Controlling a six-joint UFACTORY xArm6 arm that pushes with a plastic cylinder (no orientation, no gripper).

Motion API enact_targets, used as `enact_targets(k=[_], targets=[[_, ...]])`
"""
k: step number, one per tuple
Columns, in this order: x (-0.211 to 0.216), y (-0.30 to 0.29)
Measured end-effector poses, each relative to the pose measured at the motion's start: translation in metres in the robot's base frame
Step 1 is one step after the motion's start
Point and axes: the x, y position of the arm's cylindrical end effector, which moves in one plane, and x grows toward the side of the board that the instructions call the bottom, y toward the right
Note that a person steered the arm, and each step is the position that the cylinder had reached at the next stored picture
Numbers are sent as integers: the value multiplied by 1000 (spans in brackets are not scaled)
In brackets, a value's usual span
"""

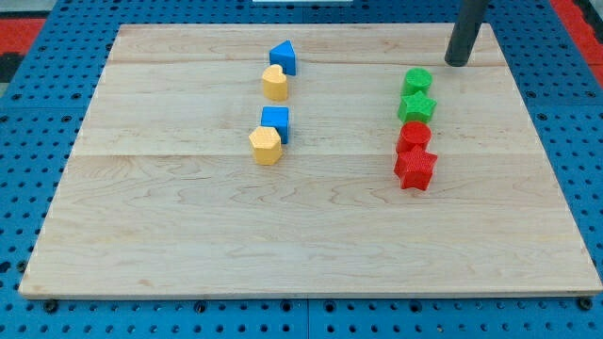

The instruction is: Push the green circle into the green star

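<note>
Green circle (417, 80) touching green star (416, 105).
My tip (457, 62) just upper-right of circle (apart); no hand on this rod, nothing held.

Eight blocks sit on the board (188, 264), two of each colour.

Green, two: a circle (417, 80) and a star (416, 106).

Red, two: a circle (414, 136) and a star (415, 169).

Blue, two: a triangle (284, 57) and a cube (276, 121).

Yellow, two: a heart (274, 84) and a hexagon (267, 145).

One rod comes in from the view's top, with one tip (457, 62).
</note>
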Motion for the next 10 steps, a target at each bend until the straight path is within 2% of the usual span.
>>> enact_targets(k=[3, 5, 6, 10], targets=[[-2, 1], [-1, -65], [31, -69], [44, -69]])
